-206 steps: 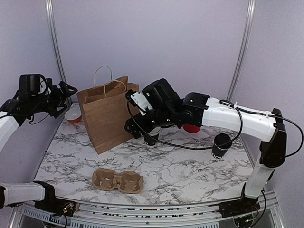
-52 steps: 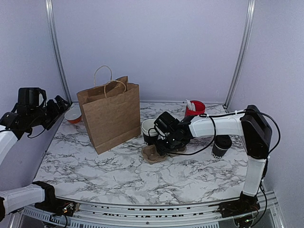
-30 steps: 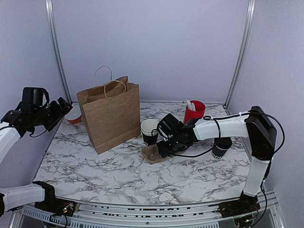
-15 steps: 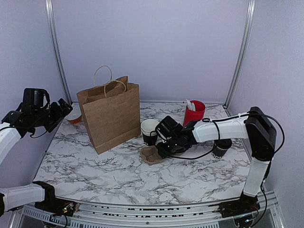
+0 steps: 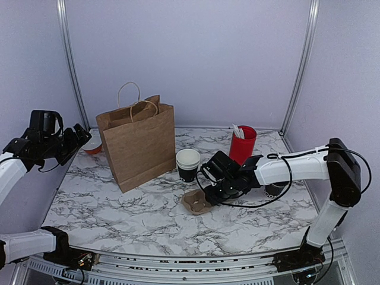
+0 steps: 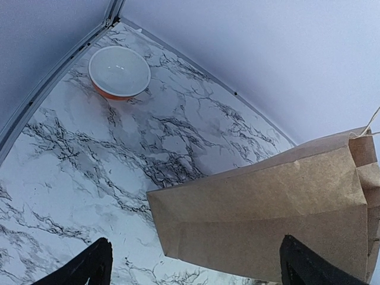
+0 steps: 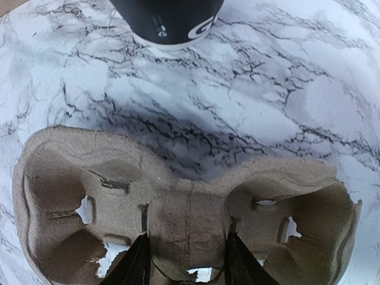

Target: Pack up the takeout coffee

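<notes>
A black takeout coffee cup (image 5: 188, 164) with a pale top stands upright mid-table; its base (image 7: 166, 21) shows at the top of the right wrist view. A second black cup (image 5: 275, 190) with a dark lid stands half hidden behind the right forearm. In front of the first cup, a brown two-hole cardboard cup carrier (image 5: 196, 203) (image 7: 89, 178) lies on the marble. My right gripper (image 5: 212, 193) (image 7: 185, 261) is low over it, and its fingers pinch the carrier's middle bridge from both sides. At the far left, my left gripper (image 5: 73, 143) (image 6: 199, 270) hangs wide open and holds nothing.
A brown paper bag (image 5: 138, 142) (image 6: 273, 208) with handles stands upright at the back left. An orange-and-white bowl (image 5: 91, 144) (image 6: 119, 71) sits in the back left corner. A tall red cup (image 5: 242, 144) with white utensils stands at the back right.
The right gripper has narrowed onto the carrier's middle and drawn it toward the back right, closer to the cup. The left arm has come down a little.
</notes>
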You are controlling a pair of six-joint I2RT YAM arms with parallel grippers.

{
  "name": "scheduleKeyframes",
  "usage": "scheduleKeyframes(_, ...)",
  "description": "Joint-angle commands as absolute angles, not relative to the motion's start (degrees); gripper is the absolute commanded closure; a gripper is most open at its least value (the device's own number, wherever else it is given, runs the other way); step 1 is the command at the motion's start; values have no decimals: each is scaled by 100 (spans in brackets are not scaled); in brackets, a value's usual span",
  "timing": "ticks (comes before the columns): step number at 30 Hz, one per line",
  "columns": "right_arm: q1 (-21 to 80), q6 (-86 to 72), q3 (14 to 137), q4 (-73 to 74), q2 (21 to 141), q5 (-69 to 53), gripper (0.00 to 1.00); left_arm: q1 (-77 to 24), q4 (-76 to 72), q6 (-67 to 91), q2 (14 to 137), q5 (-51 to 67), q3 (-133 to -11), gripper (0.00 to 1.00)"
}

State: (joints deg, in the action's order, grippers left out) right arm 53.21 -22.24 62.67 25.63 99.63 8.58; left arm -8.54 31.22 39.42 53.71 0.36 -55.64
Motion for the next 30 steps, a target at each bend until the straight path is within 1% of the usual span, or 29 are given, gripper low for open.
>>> scheduleKeyframes(1, 5461, -2128, 5888, 2767, 9401, 597, 58, -862, 3167, 3717, 5451, -22, -5774, 1)
scheduleKeyframes(3, 5467, -2104, 5739, 2847, 9243, 467, 54, -869, 3257, 3592, 5509, -91, -5937, 1)
scheduleKeyframes(5, 5469, -2101, 5688, 2924, 9195, 458, 47, -870, 3338, 3473, 5578, -179, -6151, 1)
scheduleKeyframes(9, 5467, -2127, 5871, 2991, 9319, 514, 40, -867, 3422, 3247, 5711, -309, -6488, 1)
scheduleKeyframes(19, 5467, -2040, 6370, 3157, 9827, 509, 40, -862, 3696, 3052, 5812, -351, -6778, 1)
scheduleKeyframes(30, 5467, -2064, 6326, 3131, 10044, 466, 40, -868, 3725, 3142, 5761, -194, -6669, 1)
